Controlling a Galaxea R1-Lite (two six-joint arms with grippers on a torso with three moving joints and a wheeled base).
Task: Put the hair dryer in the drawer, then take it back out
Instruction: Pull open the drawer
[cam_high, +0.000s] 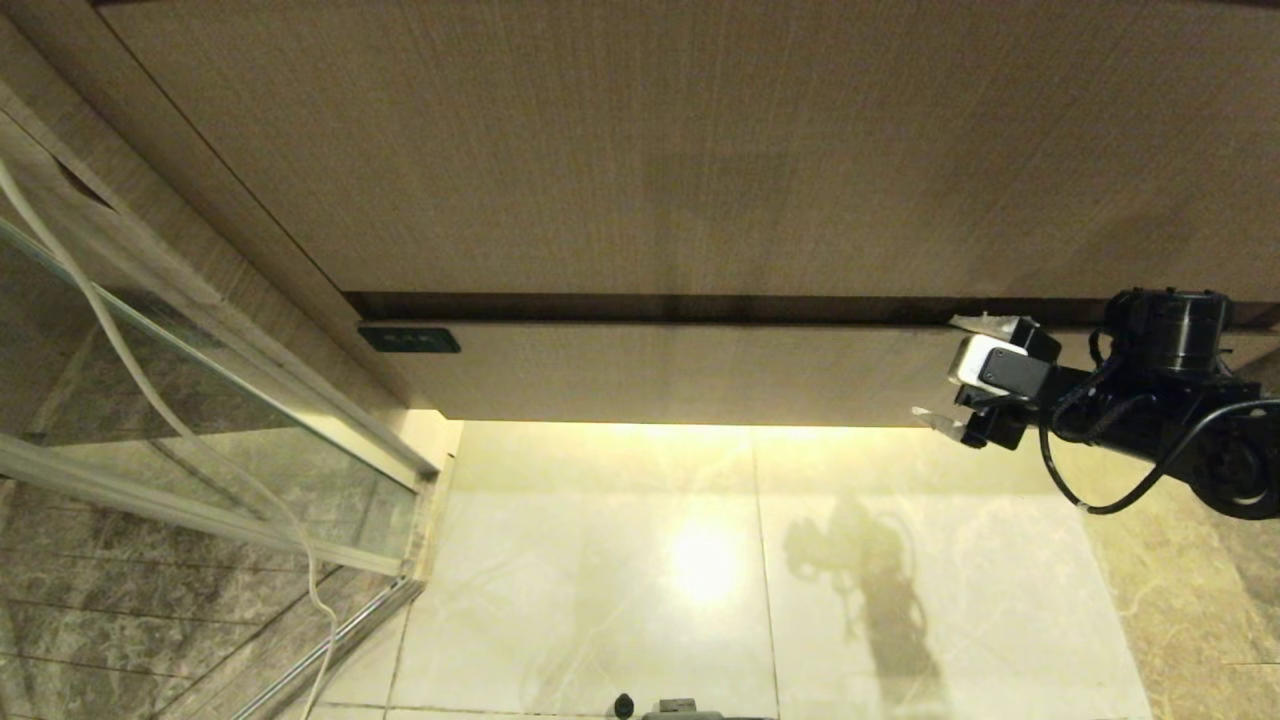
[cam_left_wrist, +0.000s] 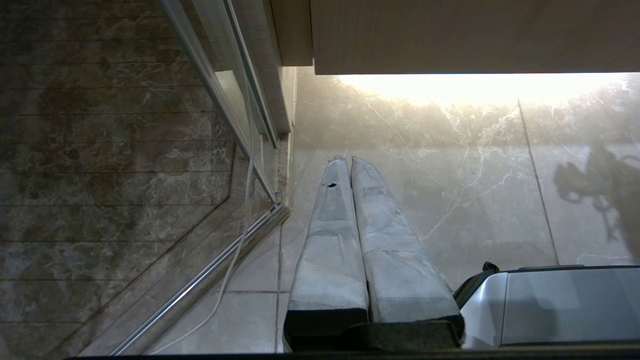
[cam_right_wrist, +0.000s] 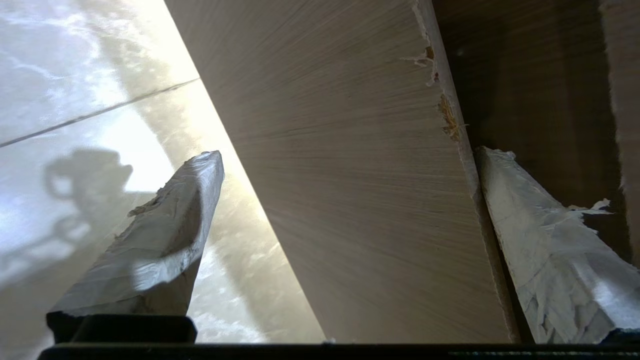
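Wood-grain, pale, flat handleless drawer (cam_high: 700, 370) is shut, one in view under the taller wood-grain panel (cam_high: 640, 150). Right tool (cam_high: 950, 375) is spread wide, its two taped fingers (cam_right_wrist: 165, 235) straddling the drawer front's right end, holding nothing. Left tool (cam_left_wrist: 350, 165) is pressed closed, parked over the marble floor (cam_high: 600, 570). Hair dryer: none visible. Judged: opening not yet begun, everything left.

Dim warm scene; light strip under the drawer (cam_high: 700, 370) throws glare on the glossy floor (cam_high: 700, 560); arm shadow there; focus sharp.
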